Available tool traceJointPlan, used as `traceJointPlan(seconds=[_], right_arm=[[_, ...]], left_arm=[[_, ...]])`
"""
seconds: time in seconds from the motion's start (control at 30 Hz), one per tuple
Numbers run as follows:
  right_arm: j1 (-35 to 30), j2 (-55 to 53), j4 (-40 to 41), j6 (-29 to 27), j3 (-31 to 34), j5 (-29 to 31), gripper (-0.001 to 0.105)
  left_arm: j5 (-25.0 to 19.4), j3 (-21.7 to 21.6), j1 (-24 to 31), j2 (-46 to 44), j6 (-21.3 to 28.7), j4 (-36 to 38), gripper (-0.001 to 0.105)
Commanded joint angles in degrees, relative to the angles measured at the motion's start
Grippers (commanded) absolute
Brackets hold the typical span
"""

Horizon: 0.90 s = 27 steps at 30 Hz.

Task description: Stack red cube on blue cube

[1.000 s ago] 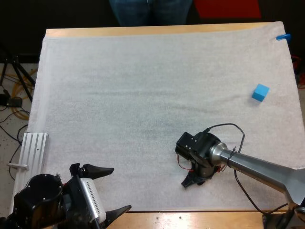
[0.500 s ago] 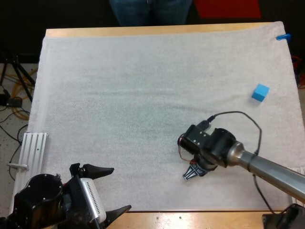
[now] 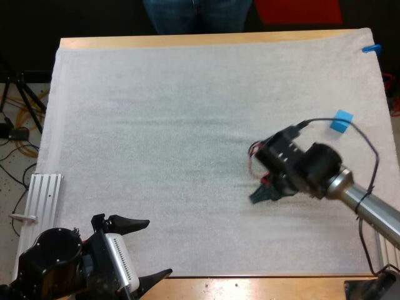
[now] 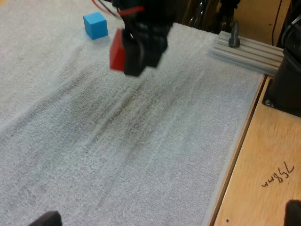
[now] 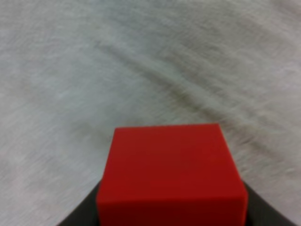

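Observation:
The red cube (image 5: 171, 174) is clamped between the black fingers (image 5: 77, 217) of my right gripper (image 3: 262, 192), which is shut on it and holds it above the white mat (image 3: 156, 125). In the left wrist view the red cube (image 4: 117, 51) hangs clear of the mat in that gripper (image 4: 136, 52), with the blue cube (image 4: 95, 25) farther back. The blue cube (image 3: 342, 120) rests on the mat to the far right of the right gripper, partly behind its cable. My left gripper (image 3: 147, 250) stands open at the table's front left, holding nothing.
An aluminium rail (image 3: 40, 200) lies along the mat's left edge, and it also shows near the bare wooden edge (image 4: 263, 155). A person's legs (image 3: 197, 15) stand beyond the far side. A tripod and cables (image 3: 19, 112) are on the floor at the left.
My right gripper, shut on the red cube, has moved from the front centre of the mat away and to the right, closer to the blue cube. The left arm has not moved.

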Motion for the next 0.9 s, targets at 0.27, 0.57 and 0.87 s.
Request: traceJointPlan(seconds=[0.27, 0.57, 0.87], right_arm=[[-15.65, 1.92, 0.5, -6.47, -3.79, 0.11, 0.013], [-25.3, 11.92, 0.71, -9.83, -12.12, 0.42, 0.013], [-32.65, 20.97, 1.41, -9.82, -20.59, -0.07, 0.013]], left_arm=[[0.02, -0.36, -0.18, 0.13, 0.26, -0.1, 0.087], [0.02, -0.36, -0.18, 0.13, 0.15, -0.1, 0.087], [0.02, -0.36, -0.18, 0.13, 0.15, -0.1, 0.087]])
